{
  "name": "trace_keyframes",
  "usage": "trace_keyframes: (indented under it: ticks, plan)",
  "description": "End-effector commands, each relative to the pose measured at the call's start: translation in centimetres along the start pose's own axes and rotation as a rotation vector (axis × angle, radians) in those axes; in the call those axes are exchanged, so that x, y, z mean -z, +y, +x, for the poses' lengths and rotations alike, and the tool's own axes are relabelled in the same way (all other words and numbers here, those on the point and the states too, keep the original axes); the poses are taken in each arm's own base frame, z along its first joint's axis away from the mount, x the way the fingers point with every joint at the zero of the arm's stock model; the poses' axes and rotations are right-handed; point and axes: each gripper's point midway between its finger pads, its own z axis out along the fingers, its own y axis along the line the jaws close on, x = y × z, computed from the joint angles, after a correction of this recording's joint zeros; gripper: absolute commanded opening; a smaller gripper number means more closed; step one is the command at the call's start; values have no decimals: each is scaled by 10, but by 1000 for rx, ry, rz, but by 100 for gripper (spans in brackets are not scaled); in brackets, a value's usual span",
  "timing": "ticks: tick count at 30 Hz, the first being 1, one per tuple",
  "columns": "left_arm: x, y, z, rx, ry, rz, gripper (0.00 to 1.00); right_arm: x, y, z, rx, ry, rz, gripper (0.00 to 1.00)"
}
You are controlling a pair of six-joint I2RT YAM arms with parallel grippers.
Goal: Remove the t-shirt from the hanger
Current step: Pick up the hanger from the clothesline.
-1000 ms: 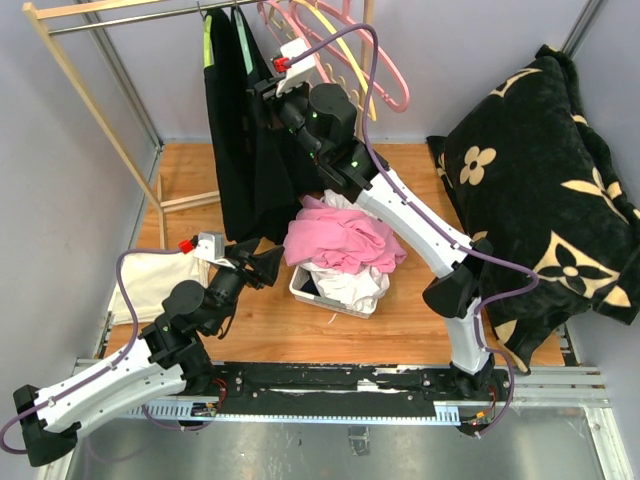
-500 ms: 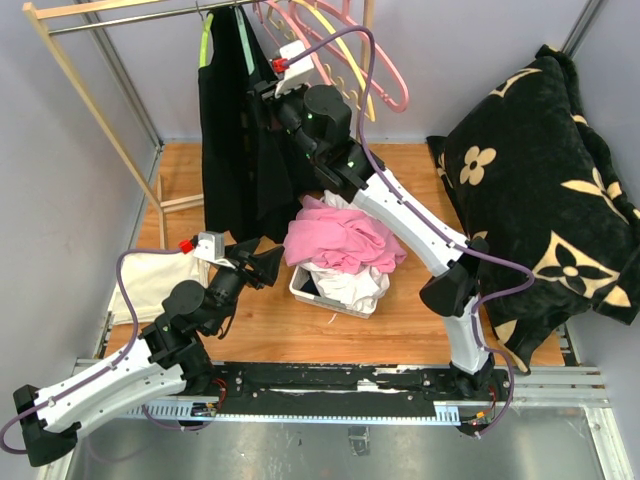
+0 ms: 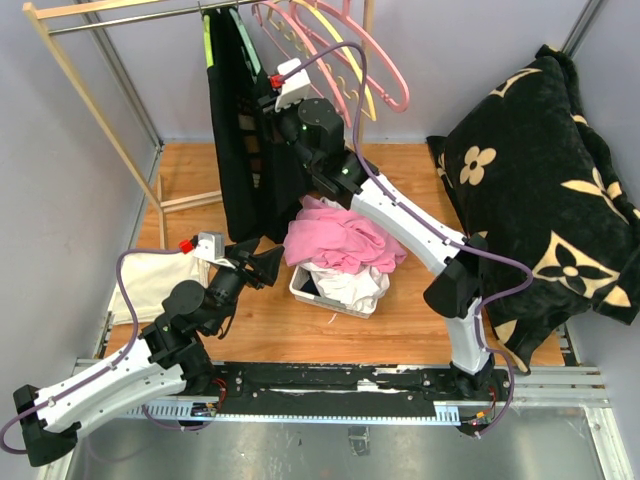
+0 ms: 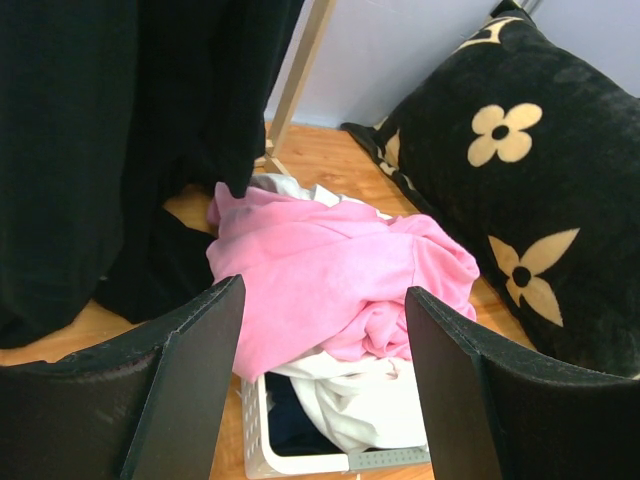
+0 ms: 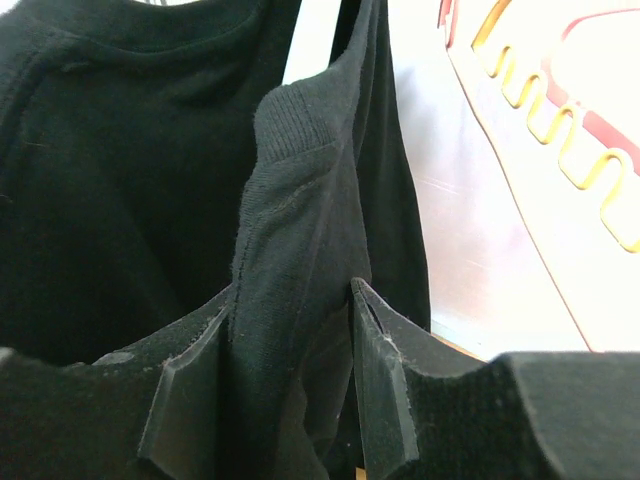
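The wooden rack (image 3: 62, 62) stands at 11 o'clock. The black t-shirt (image 3: 235, 150) hangs from it on its hanger (image 3: 208, 42). The right claw (image 5: 292, 288) is up near the top of the shirt. Its two fingers are partway closed and squeeze a fold of the black cloth between them. So I think this is the grab step, with the shirt all on the hanger. Next it likely needs to hold tight and tug the cloth sideways and down past the hanger's end, slowly, or the hanger may swing or come off too. A big black cushion (image 3: 540, 170) with flowers leans at 3 o'clock, well apart. In the middle sits a white basket (image 3: 300, 290) with a pink cloth (image 3: 340, 240) on top, near the shirt's bottom edge. Pink hangers (image 3: 370, 60) at 1 o'clock hang just beside the right arm (image 3: 400, 215) and could get bumped. The left claw (image 4: 322, 290) at 8 o'clock is wide open and holds nothing.
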Motion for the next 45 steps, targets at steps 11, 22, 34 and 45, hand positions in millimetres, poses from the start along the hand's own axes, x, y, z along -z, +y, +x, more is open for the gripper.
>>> trace_keyframes:
  ticks: [11, 22, 34, 45]
  plan:
    - [0, -2, -13, -3, -29, -8, 70, 4, -10, -71, 7, -171, -17, 44]
    - [0, 0, -14, -8, -32, -18, 70, -6, -13, -71, 5, -179, -19, 42]
    - [0, 2, -13, -9, -32, -25, 70, -10, -10, -61, 3, -153, -36, 43]
    - [0, 4, -11, -12, -33, -30, 70, -6, -1, -61, -12, -161, -72, 46]
